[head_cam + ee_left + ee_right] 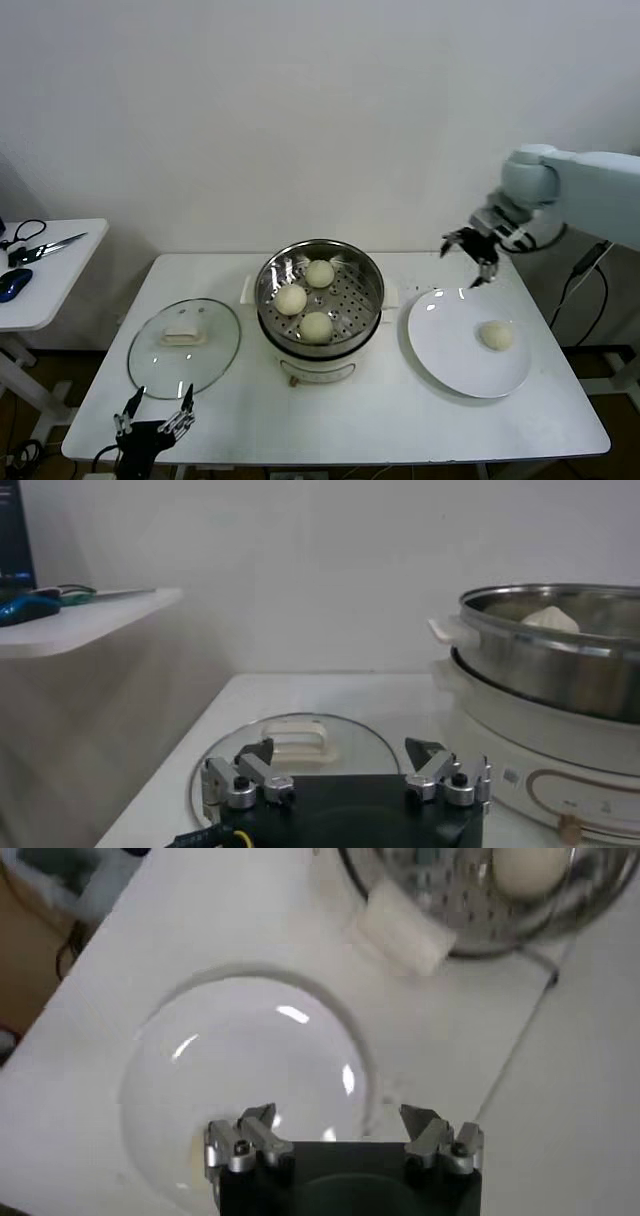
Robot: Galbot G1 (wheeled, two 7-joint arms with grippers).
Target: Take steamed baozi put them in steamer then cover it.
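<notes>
- The steamer (320, 290) stands at the middle of the white table (560, 420) with three steamed baozi (316, 326) lying in its perforated basket
- A fourth bun (497, 335) lies alone on the flat white plate (445, 345), just to the steamer's right
- The cover (184, 346) lies flat on the table left of the steamer, handle up, nothing on it
- The right gripper (478, 252) hangs above the plate's far edge, fingers spread, holding nothing
- The left gripper (153, 412) waits low at the table's near edge, just before the cover, jaws spread and empty
- A side table (50, 300) to the left carries scissors (45, 246) and a blue mouse (14, 284), well apart from the work
</notes>
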